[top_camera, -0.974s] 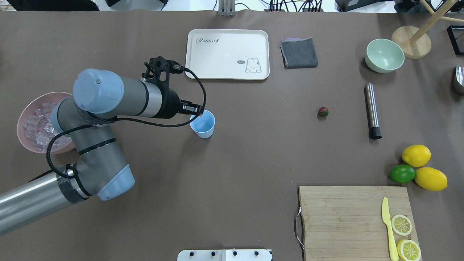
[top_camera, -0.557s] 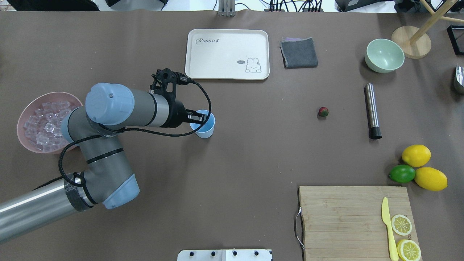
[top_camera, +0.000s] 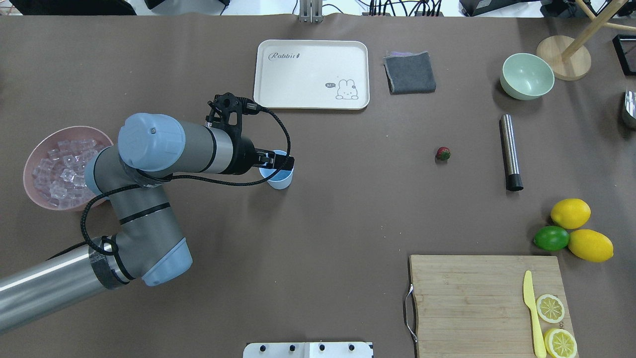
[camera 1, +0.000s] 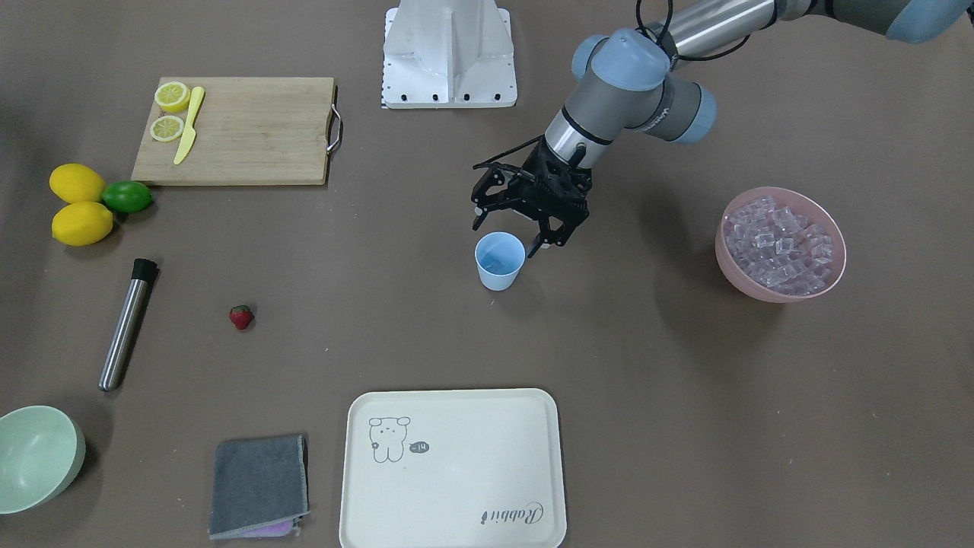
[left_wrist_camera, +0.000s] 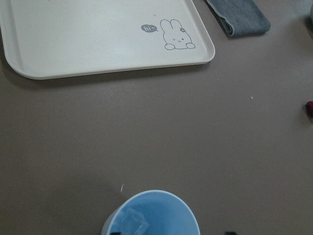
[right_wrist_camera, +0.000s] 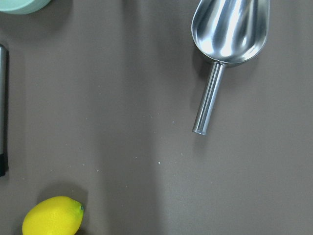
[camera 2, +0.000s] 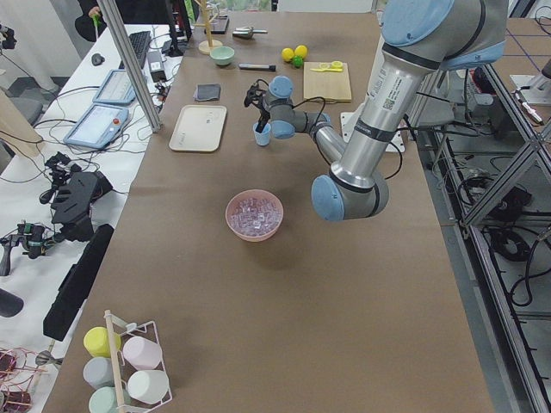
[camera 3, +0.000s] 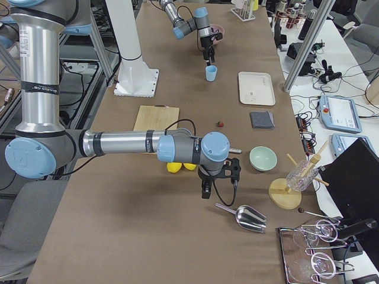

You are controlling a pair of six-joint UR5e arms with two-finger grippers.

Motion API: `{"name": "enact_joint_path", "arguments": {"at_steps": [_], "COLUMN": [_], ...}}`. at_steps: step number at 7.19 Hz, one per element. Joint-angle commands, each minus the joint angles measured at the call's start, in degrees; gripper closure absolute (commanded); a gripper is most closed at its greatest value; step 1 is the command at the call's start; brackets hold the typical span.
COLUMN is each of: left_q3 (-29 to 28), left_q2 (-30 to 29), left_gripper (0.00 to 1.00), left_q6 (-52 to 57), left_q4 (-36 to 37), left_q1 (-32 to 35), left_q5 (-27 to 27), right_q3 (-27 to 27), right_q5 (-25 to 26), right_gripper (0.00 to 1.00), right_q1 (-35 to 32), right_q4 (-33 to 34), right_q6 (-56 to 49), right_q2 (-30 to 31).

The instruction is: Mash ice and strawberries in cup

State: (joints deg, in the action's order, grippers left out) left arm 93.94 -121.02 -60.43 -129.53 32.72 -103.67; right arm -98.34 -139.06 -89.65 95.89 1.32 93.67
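The light blue cup [camera 1: 500, 261] [top_camera: 279, 179] stands upright mid-table. My left gripper [camera 1: 511, 230] [top_camera: 277, 161] hovers open just above its rim, empty. In the left wrist view one clear ice cube [left_wrist_camera: 134, 221] lies inside the cup [left_wrist_camera: 161, 215]. More ice [camera 1: 776, 240] [top_camera: 57, 171] fills a pink bowl [camera 1: 761, 291] beside the left arm. The strawberry [camera 1: 241, 317] [top_camera: 443, 153] lies alone on the table, far from the cup. My right gripper [camera 3: 206, 190] hangs over the table's right end, and it is open.
A cream tray [top_camera: 312, 73] and a grey cloth [top_camera: 410, 72] lie beyond the cup. A metal cylinder [top_camera: 510, 151], a green bowl [top_camera: 526, 75], lemons and a lime [top_camera: 571, 231] and a cutting board [top_camera: 484, 303] are on the right. A metal scoop [right_wrist_camera: 230, 34] lies below the right wrist.
The left arm has moved only a little, its gripper still at the cup. The fingers, close together earlier, now stand apart.
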Motion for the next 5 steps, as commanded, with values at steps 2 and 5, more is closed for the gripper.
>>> {"name": "enact_joint_path", "arguments": {"at_steps": [2, 5], "left_q3": [5.2, 19.8], "left_q2": [1.6, 8.7], "left_gripper": [0.03, 0.03], "left_q6": [0.1, 7.3], "left_q4": [7.4, 26.3], "left_q1": [4.4, 10.8], "left_q5": [-2.6, -7.7], "right_q3": [-0.3, -0.5], "right_q5": [0.0, -0.1], "right_gripper": [0.00, 0.00], "right_q1": [0.0, 0.0], "right_q4": [0.0, -0.1], "right_q6": [0.0, 0.0], "right_q2": [-0.2, -0.4]}}
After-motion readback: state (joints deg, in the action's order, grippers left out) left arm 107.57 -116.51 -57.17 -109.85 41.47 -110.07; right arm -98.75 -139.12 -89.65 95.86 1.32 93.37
